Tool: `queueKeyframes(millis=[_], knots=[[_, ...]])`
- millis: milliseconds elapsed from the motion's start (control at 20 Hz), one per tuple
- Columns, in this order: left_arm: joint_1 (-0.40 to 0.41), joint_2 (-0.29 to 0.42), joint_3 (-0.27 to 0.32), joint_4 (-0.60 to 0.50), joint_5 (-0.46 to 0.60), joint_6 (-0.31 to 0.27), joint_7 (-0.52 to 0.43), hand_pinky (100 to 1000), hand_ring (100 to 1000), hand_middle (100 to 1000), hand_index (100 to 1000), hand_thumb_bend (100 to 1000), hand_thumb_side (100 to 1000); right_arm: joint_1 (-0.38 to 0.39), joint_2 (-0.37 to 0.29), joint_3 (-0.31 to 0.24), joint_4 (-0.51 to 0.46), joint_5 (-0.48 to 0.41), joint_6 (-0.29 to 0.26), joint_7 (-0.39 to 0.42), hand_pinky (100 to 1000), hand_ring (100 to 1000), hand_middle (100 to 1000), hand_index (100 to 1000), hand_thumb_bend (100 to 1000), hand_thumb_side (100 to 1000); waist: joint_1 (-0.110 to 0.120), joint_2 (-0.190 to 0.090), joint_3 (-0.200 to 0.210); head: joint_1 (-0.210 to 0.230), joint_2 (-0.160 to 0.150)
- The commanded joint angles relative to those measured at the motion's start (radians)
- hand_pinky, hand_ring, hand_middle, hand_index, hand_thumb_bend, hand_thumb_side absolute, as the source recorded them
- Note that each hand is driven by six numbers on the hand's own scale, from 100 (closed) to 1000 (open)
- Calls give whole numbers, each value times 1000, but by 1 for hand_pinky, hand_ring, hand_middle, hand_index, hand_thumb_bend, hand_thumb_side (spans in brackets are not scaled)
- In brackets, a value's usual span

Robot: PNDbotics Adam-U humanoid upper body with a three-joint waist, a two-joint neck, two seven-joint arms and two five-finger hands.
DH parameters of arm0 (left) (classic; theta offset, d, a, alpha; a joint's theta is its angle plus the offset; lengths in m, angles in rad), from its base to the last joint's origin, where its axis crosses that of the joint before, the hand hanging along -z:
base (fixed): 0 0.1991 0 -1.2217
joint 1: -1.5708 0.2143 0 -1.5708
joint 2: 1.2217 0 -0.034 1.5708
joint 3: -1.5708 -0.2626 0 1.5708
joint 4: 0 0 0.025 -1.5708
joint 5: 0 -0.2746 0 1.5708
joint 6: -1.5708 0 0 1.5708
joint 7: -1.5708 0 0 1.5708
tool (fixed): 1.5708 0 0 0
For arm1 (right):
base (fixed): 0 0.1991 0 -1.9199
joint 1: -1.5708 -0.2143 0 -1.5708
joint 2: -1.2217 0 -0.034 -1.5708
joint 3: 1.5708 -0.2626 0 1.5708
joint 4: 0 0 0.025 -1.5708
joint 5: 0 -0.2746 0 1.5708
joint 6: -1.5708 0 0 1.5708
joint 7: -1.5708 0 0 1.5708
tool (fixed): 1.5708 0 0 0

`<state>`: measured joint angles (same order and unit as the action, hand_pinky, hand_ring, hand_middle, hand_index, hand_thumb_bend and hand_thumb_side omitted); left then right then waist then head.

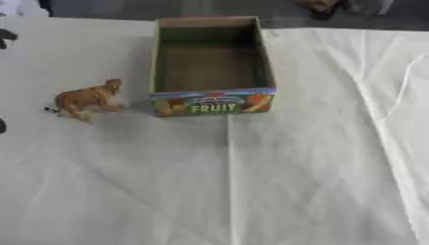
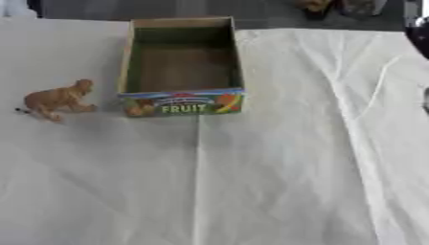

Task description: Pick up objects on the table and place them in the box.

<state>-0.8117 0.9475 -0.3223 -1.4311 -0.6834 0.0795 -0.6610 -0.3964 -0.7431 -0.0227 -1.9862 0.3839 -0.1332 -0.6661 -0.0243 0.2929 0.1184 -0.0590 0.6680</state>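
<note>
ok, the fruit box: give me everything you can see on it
The box is an open-topped rectangular carton, apparently cardboard, with green inner walls and a brownish floor. Its near outer wall carries a colourful fruit print and the word FRUIT. It sits upright on the white cloth, toward the far side, and looks empty. A tan animal figure stands to its left, apart from it. Nothing else touches it.

The bench (image 1: 318, 182) is covered with a white cloth (image 1: 126, 191), matt and soft-looking, with fold creases and a few wrinkles running across it. The box (image 1: 212, 103) looks like thin cardboard: its front panel is colour-printed with fruit pictures and lettering and has a slight sheen, while the inside walls and floor are plain, dull brown-green board. The toy animal (image 1: 87, 98) beside it looks like moulded plastic, tan-orange, with a smooth painted finish.
</note>
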Motion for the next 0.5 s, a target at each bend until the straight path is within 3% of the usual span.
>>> queueKeyframes(millis=[50,250,500], knots=[[-29,7,17,10,3,6,-40,923,883,814,988,958,198,-12,-17,-5,-14,-8,1,2,782,759,752,823,439,758,2,-22,2,9,-17],[-43,-10,10,29,22,29,-49,908,877,824,1000,903,165,-12,-16,-6,-14,-9,2,-1,783,758,751,819,439,758,0,-23,2,13,-22],[-71,-41,-13,68,-11,41,-61,895,854,791,951,946,202,-12,-14,-4,-14,-11,1,0,783,757,750,817,444,759,-2,-23,-1,16,-26]])
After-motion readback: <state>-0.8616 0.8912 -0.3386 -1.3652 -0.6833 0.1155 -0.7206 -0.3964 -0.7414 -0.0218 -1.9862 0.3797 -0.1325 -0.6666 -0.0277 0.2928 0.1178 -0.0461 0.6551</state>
